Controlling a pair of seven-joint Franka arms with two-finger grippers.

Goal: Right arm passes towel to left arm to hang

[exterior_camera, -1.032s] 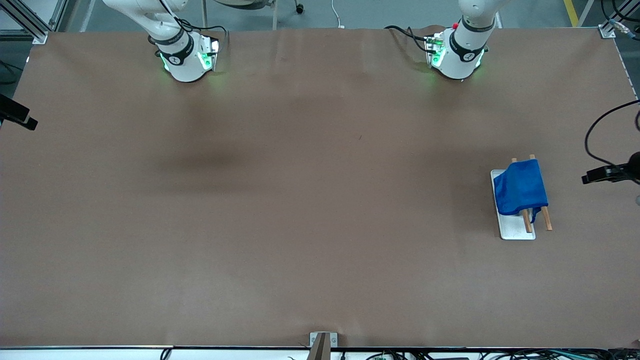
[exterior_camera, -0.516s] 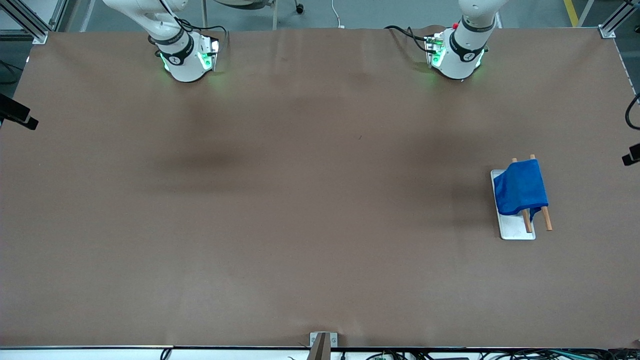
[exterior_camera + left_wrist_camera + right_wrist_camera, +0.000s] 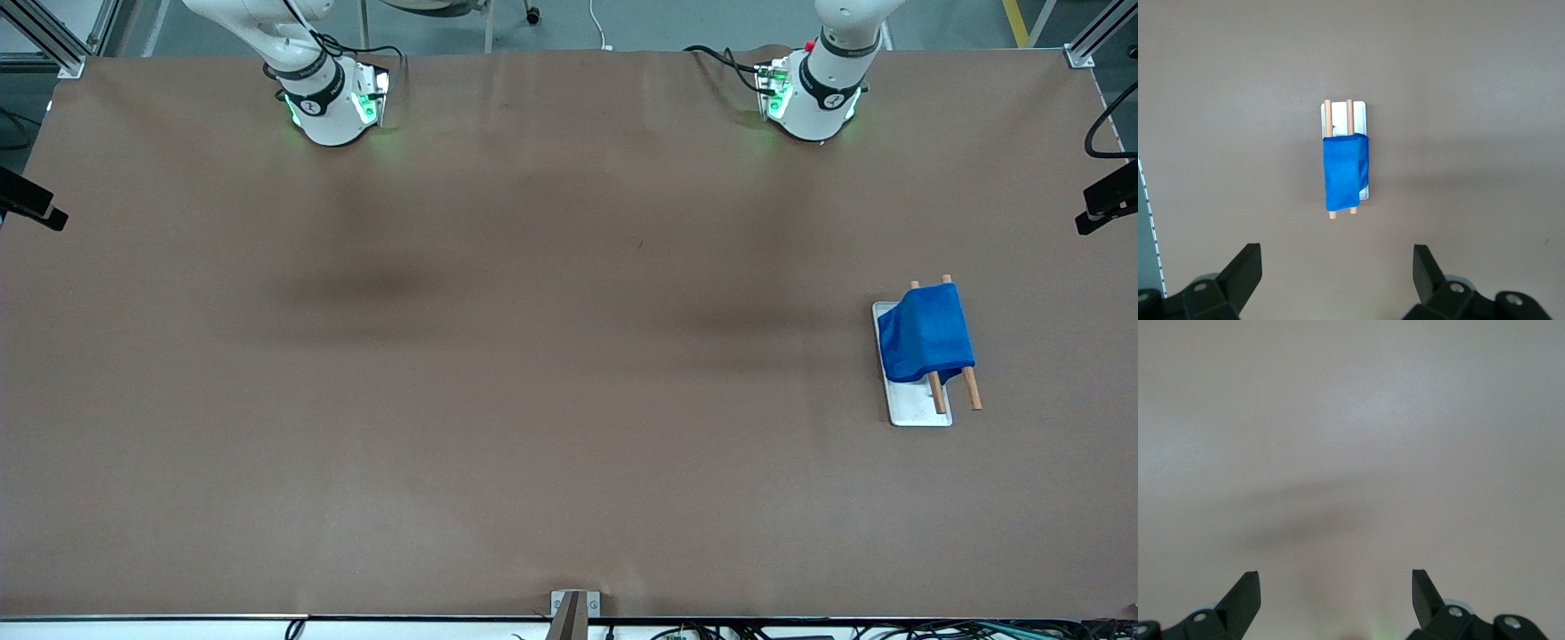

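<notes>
Overhead, we are holding both tools spread wide: left tool (image 3: 1331,277) above the towel (image 3: 925,333) draping the wooden rack (image 3: 951,388), right tool (image 3: 1331,597) above bare table (image 3: 498,373).

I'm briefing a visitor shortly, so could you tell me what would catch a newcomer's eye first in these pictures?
The bright blue towel stands out at once, draped over two wooden rods of a small rack on a white base, toward the left arm's end of the brown table. The left gripper hangs open above it; the right gripper, also open, is over bare table.
</notes>
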